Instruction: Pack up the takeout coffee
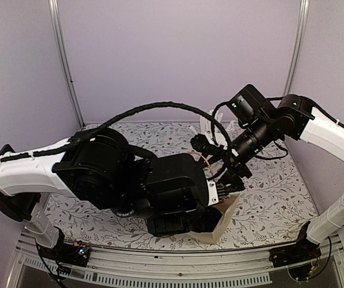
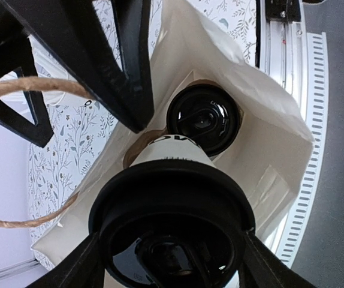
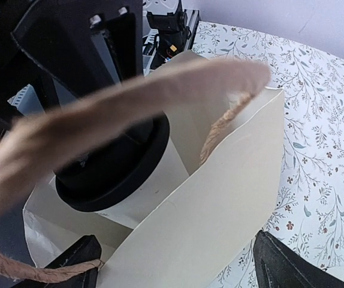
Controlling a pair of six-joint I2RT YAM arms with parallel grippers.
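Nearest the lens, bottom centre of the left wrist view: the takeout coffee (image 2: 172, 210), clamped at about lid level by the left gripper (image 2: 172, 263), one finger on each side. It hangs in the mouth of the paper bag (image 2: 268, 120), not yet seated.

Judged handling: thin paper wall, crushable. If filled, moderately heavy and prone to spill. The lid rim is the stiffest hold. Keep it upright.

The bag is creased white paper and stands on the patterned surface (image 3: 322, 120).

Obstruction: a second lidded cup (image 2: 204, 120) already sits in the bag, centre-right of frame. Free room appears beside it.

The twine handle (image 3: 130, 102) crosses the opening. The right gripper (image 3: 184, 270) has its jaws spread, with the handle draped across and not clamped.
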